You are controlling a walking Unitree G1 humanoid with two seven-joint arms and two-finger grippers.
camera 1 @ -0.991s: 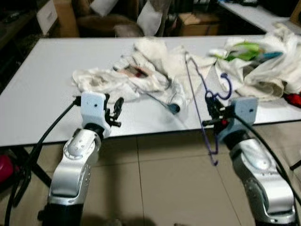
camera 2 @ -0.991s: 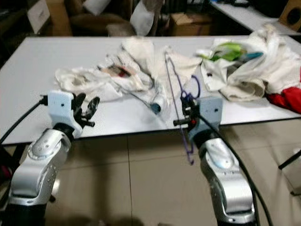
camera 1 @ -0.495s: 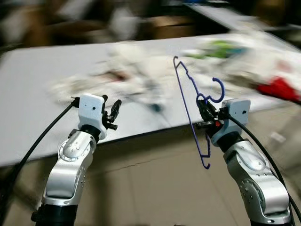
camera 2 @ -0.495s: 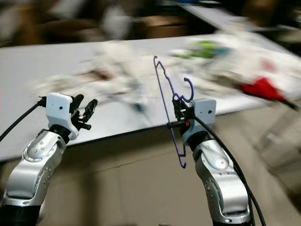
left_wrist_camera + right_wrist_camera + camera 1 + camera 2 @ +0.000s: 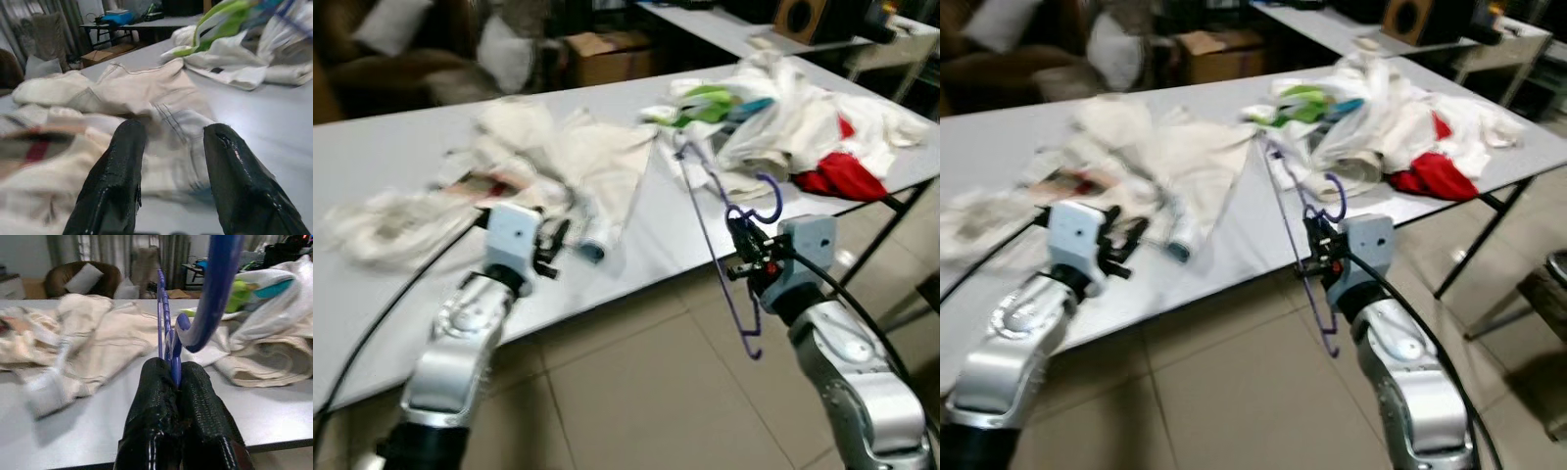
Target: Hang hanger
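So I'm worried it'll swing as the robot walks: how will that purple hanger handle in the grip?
The hanger looks like thin wire, so probably light and a bit springy. The right gripper pinches it just below the hook, fingers shut on one narrow strand, so it may pivot or sway. Most of its frame hangs free, which likely adds wobble.

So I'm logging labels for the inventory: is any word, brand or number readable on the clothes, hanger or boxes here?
None can be read.
Cardboard box: too blurred for any print.
Clothes: no lettering shows.
Purple hanger in the right hand: plain.
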